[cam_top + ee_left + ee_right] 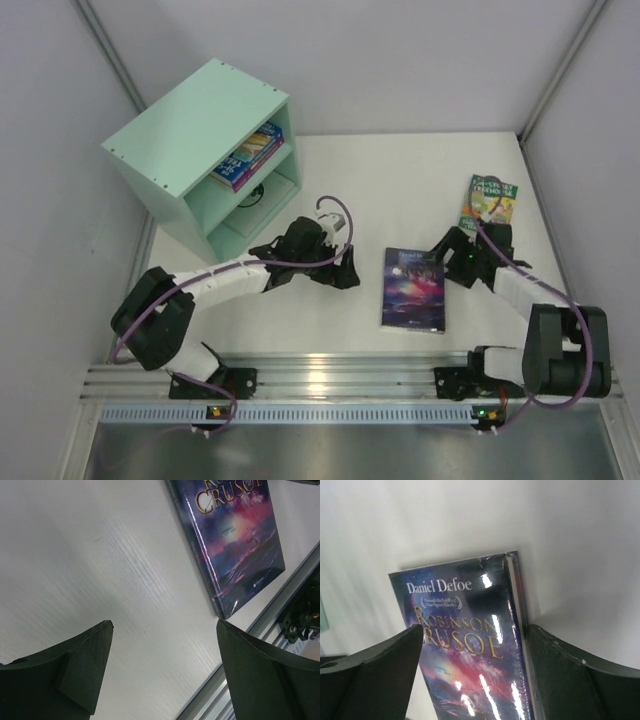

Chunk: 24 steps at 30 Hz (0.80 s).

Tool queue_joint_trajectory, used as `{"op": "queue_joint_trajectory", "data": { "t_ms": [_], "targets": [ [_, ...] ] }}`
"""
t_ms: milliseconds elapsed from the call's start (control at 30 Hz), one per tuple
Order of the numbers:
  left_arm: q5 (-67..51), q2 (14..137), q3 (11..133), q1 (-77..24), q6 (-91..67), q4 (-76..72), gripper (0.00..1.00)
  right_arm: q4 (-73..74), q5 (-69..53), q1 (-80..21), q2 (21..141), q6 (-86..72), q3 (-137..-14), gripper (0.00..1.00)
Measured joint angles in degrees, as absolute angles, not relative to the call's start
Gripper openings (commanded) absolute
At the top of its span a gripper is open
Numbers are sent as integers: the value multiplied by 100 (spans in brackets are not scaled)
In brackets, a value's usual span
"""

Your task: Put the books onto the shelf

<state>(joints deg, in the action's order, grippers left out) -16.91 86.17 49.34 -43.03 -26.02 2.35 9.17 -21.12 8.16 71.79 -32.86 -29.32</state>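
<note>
A dark purple-blue book (413, 288) lies flat on the white table (370, 190) between the two arms. My right gripper (448, 262) hovers open at its far right corner. In the right wrist view the cover (470, 645) fills the gap between the jaws (475, 630), with the right finger beside the page edge. My left gripper (345, 277) stands open over bare table to the left of this book (235, 540), nothing between its fingers (165, 625). A green book (490, 200) lies at the far right. The mint-green shelf (190, 140) holds two books (250, 155) in its upper compartment.
The shelf's lower compartment (255, 200) opens toward the table's middle. Grey walls close in on both sides. An aluminium rail (340, 375) runs along the near edge, and it also shows in the left wrist view (260, 635).
</note>
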Motion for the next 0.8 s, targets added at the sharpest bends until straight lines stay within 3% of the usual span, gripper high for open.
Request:
{"op": "queue_joint_trajectory", "data": {
  "t_ms": [233, 400, 567, 800],
  "targets": [
    [-1173, 8471, 4622, -4309, -2718, 373, 89, 161, -2318, -1520, 8527, -3350, -3850, 83],
    [-596, 8248, 4630, -4254, -2683, 775, 90, 309, -2189, -2244, 9142, -3240, -4869, 85],
    [-392, 8206, 4829, -4045, -2510, 1070, 89, 1155, -1402, -2099, 8536, -3850, -5063, 88],
    [-593, 8702, 5083, -3981, -2237, 1024, 84, 1789, -395, -2281, 6372, -4790, -3507, 88]
  ]
}}
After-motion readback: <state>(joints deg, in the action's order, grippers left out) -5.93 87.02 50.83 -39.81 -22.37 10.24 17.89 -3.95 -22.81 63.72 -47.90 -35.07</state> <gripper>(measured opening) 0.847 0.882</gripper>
